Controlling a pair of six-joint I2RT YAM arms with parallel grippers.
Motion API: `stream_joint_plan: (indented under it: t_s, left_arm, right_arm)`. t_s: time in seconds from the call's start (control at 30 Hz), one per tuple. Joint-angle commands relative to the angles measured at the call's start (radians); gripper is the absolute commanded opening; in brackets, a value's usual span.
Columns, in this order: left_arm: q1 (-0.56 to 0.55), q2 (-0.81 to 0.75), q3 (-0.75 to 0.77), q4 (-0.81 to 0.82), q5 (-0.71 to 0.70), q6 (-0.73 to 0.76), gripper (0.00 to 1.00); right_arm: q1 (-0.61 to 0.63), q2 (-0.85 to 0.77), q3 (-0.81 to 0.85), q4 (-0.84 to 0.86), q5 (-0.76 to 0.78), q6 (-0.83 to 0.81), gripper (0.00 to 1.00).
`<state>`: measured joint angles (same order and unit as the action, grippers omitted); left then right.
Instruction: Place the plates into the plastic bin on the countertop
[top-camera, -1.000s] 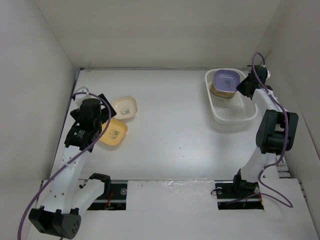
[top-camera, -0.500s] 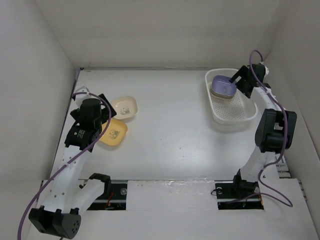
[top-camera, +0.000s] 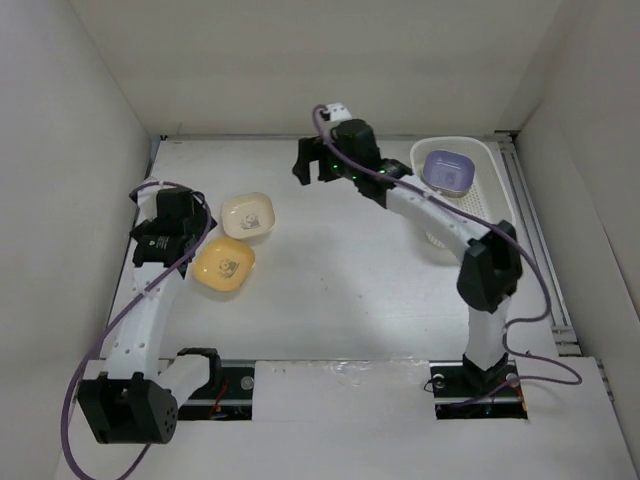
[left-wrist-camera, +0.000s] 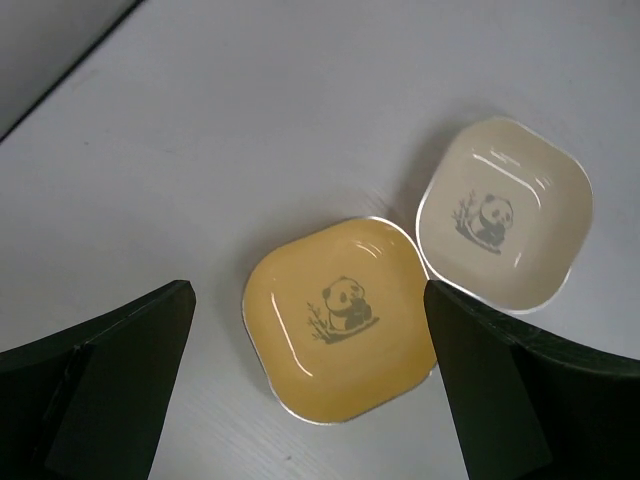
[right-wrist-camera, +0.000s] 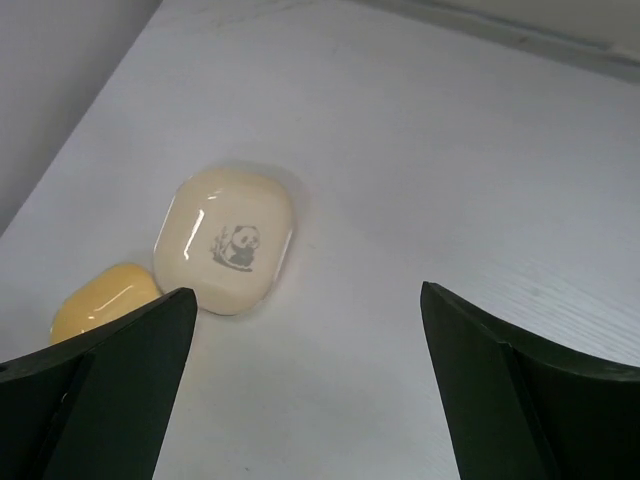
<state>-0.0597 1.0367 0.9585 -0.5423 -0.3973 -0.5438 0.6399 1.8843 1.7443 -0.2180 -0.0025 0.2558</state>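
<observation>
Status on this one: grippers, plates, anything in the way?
Left gripper, right gripper: jaws open, empty. Yellow plate, cream plate on countertop; purple plate in bin. Nothing blocking.

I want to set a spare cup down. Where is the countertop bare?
Bare: the middle of the countertop, between the yellow plate and the plastic bin. Crowded: the left, where the cream plate and yellow plate sit edge to edge, and the rear under the right gripper.

On the white table (top-camera: 330, 270), two plates side by side at left: cream plate (top-camera: 248, 215) farther back, yellow-orange plate (top-camera: 224, 266) nearer. Just left of them, left gripper (top-camera: 185, 228). Far right, purple plate (top-camera: 449, 170) inside white plastic bin (top-camera: 455, 141). Right gripper (top-camera: 312, 165) over the back-middle, apart from the bin.
</observation>
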Motion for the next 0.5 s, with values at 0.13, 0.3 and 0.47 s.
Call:
stream_joint_plan:
  t_s: [0.13, 0.3, 0.47]
  left_arm:
    - [0.08, -0.079, 0.02, -0.025, -0.084, -0.071, 1.0]
    - [0.08, -0.079, 0.02, -0.007, -0.048, -0.053, 1.0]
    - [0.08, -0.079, 0.02, -0.007, -0.038, -0.044, 1.0]
  right_arm:
    - [0.105, 0.393, 0.331, -0.121, -0.015, 0.007, 0.97]
    - [0.132, 0.542, 0.535, -0.199, -0.004, 0.026, 0.95]
    - [0.153, 0.664, 0.621, -0.265, 0.012, 0.036, 0.94]
